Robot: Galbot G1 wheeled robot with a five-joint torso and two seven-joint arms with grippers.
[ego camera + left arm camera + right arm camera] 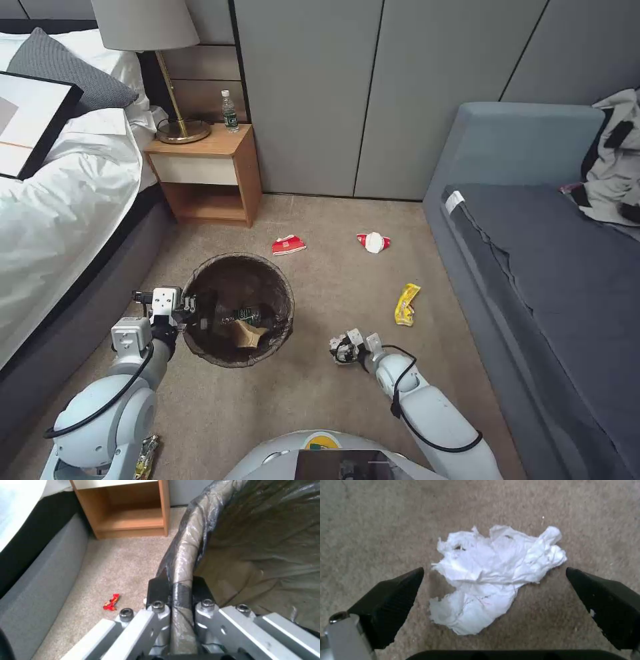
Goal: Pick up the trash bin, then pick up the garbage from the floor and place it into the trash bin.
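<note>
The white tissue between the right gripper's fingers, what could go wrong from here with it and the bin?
1. The right gripper is open astride the crumpled white tissue on the carpet; the thin, loose paper could tear or slip free on closing.
2. The left gripper clamps only the bag-covered rim of the trash bin; the slick liner might let it slide or tilt, spilling the bottle and brown paper bag inside.

Wooden nightstand [213, 170] beside bed [60, 193]; sofa [553, 267] opposite.

Beige carpet [320, 400] bears red packets [289, 245], yellow wrapper [406, 304], crumpled tissue [493, 575].
</note>
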